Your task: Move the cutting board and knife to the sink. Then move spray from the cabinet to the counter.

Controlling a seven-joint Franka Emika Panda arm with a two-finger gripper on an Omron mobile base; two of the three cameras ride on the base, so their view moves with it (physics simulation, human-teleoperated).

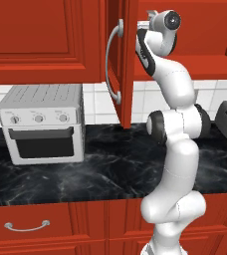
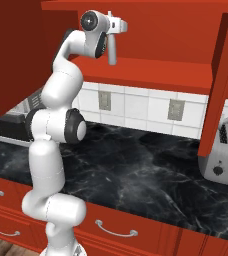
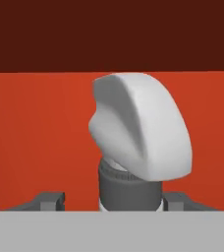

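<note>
The cabinet stands open, its red door (image 1: 121, 64) swung out and its inner shelf (image 2: 156, 70) bare red. On that shelf stands the slim light-grey spray (image 2: 113, 51), upright. My gripper (image 2: 116, 30) reaches in at the bottle's top. In the hand view the spray's rounded trigger head (image 3: 143, 133) sits somewhat right of centre above a dark collar. My gripper (image 3: 116, 202) is open, a fingertip (image 3: 50, 201) on either side of that collar. A gap shows on the left side. The black counter (image 1: 110, 169) lies below.
A silver toaster oven (image 1: 43, 124) sits on the counter at the left. A toaster (image 2: 225, 160) stands at the right. The open door's long curved handle (image 1: 113, 64) hangs beside my upper arm. Red drawers (image 1: 31, 224) run under the counter.
</note>
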